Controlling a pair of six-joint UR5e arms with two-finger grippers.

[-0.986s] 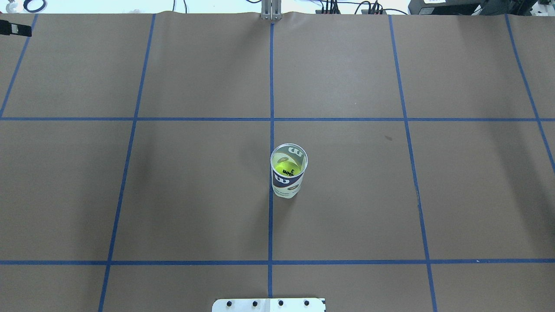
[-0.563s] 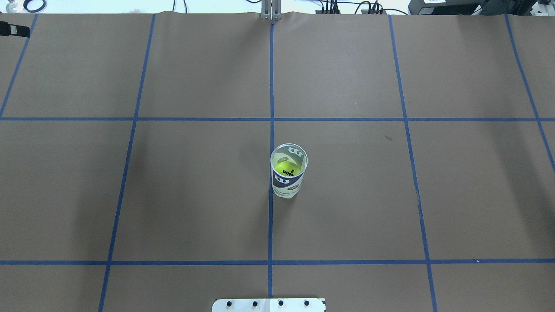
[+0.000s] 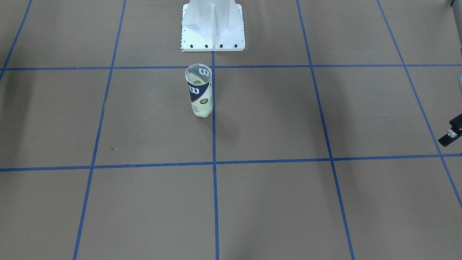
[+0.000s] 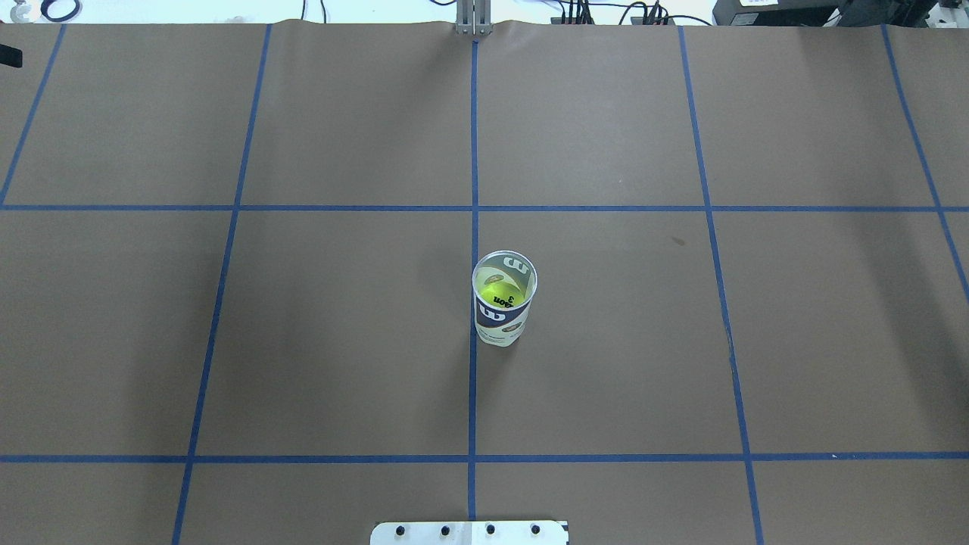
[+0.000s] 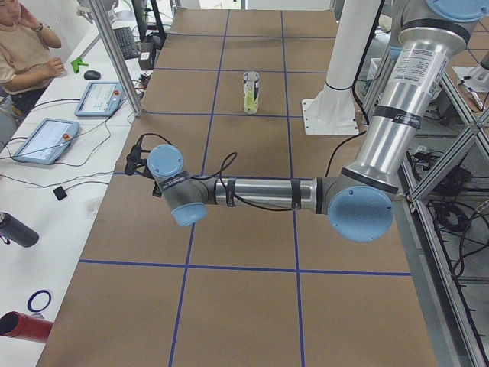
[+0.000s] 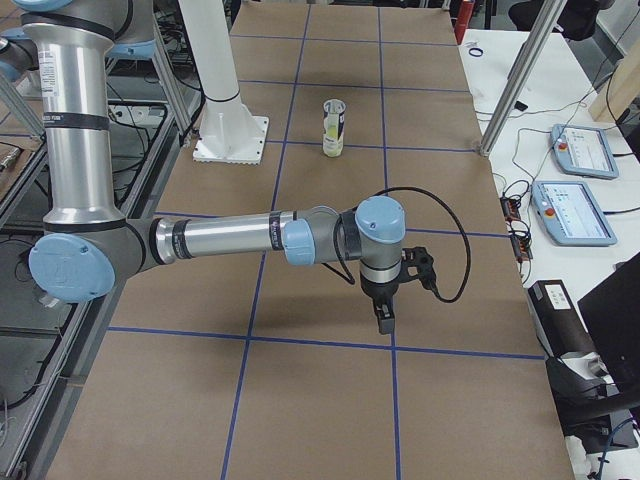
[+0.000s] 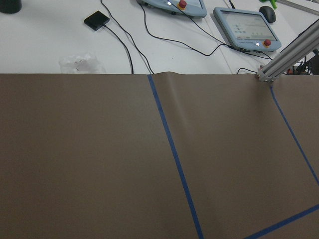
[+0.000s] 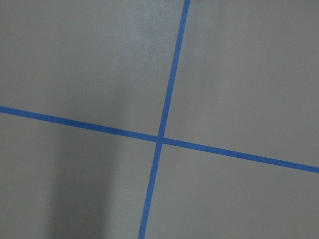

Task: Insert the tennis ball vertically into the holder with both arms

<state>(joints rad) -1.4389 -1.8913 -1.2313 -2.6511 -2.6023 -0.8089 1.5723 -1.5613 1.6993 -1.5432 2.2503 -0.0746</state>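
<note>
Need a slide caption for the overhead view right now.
Clear holder stands upright just right of the centre tape line, a yellow-green tennis ball inside it.

- Withdrew leftward at the overhead view's top-left edge (left gripper).
- Showed as a longer black piece with a pale patch before; shrank to a small black sliver at the frame border.
- Drifted slightly lower in that view along the way.
</note>
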